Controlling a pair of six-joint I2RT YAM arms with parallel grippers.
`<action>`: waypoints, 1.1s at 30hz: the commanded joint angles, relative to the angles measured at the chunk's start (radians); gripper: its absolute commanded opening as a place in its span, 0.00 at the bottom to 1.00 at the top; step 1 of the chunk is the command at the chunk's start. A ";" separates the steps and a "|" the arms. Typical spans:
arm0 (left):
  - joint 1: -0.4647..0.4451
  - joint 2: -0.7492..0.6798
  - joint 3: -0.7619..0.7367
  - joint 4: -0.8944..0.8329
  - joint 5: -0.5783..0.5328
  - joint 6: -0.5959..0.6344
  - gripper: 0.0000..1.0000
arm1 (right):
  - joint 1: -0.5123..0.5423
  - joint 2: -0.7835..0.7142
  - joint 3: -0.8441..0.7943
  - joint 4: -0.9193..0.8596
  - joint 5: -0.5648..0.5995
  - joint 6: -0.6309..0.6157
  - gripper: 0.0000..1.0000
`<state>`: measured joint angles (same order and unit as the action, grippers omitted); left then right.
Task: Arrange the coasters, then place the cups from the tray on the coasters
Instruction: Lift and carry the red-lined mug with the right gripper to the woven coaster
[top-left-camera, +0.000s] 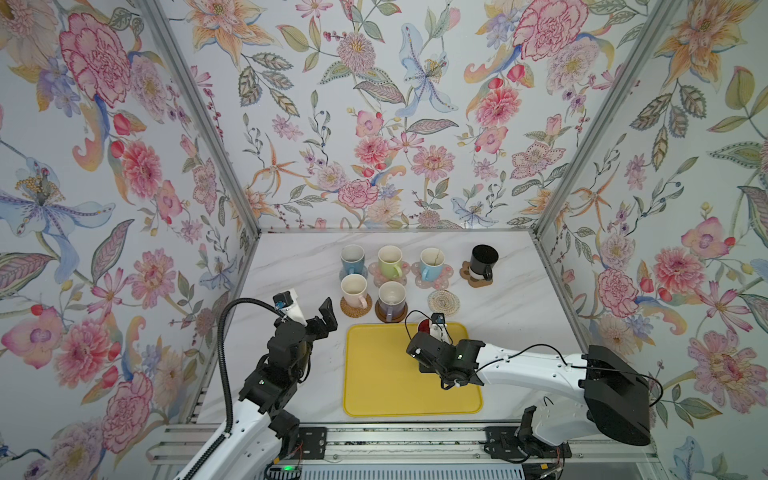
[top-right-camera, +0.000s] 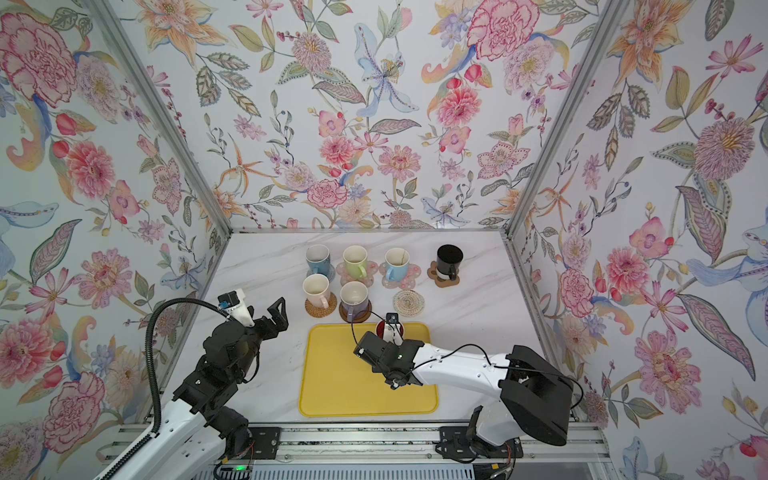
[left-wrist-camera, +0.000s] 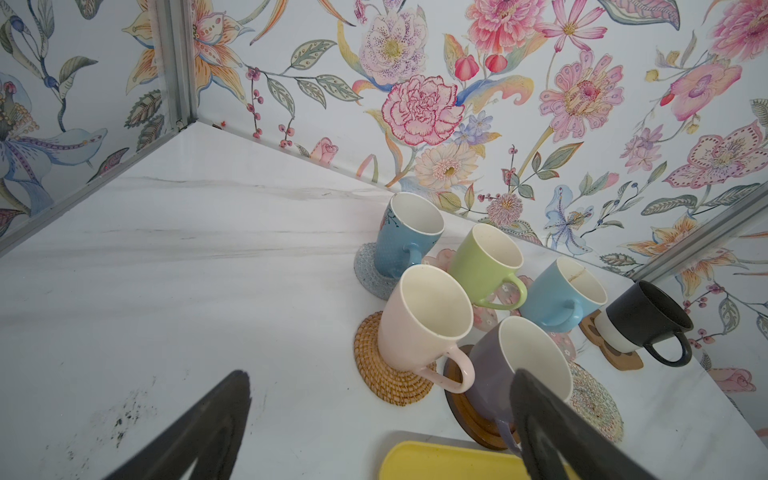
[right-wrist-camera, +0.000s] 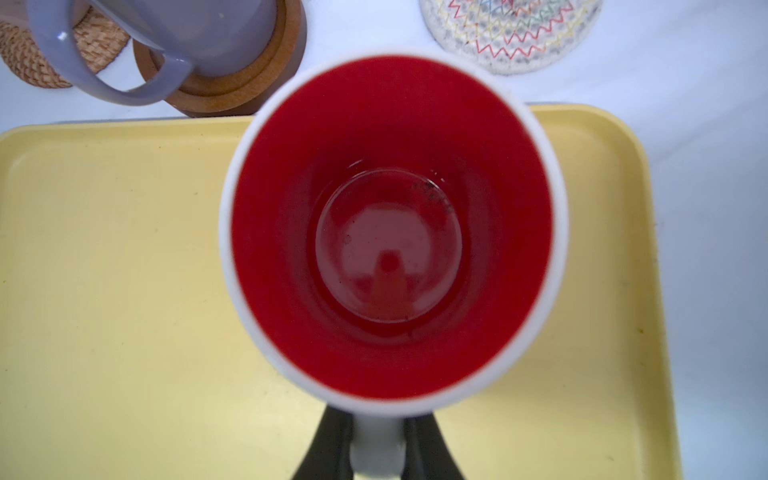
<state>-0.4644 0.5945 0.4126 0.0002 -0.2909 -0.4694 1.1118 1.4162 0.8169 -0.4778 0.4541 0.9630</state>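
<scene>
right gripper: shut tight on the handle of your white cup, red inside.
left gripper: wide open, holding nothing, over the table left of the tray.
white cup: at the far end of the yellow tray; you cannot tell if it touches.
rope mat: bare, just past the tray.
back row: blue cup on the knit mat, green cup on a flower mat, light blue cup on the next flower mat, black cup on the paw mat.
front row: pink cup on the straw mat, purple cup on the wooden mat.
</scene>
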 joint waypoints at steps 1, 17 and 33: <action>0.012 -0.005 -0.002 -0.022 0.012 -0.015 0.99 | -0.021 -0.086 0.034 -0.037 0.036 -0.067 0.01; 0.015 -0.033 -0.005 -0.080 0.013 -0.041 0.99 | -0.359 -0.170 0.129 -0.053 -0.142 -0.381 0.01; 0.017 -0.048 -0.001 -0.107 0.007 -0.056 0.99 | -0.550 -0.002 0.160 0.156 -0.246 -0.530 0.00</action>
<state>-0.4583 0.5594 0.4126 -0.0860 -0.2913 -0.5171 0.5709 1.3991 0.9279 -0.4294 0.2169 0.4816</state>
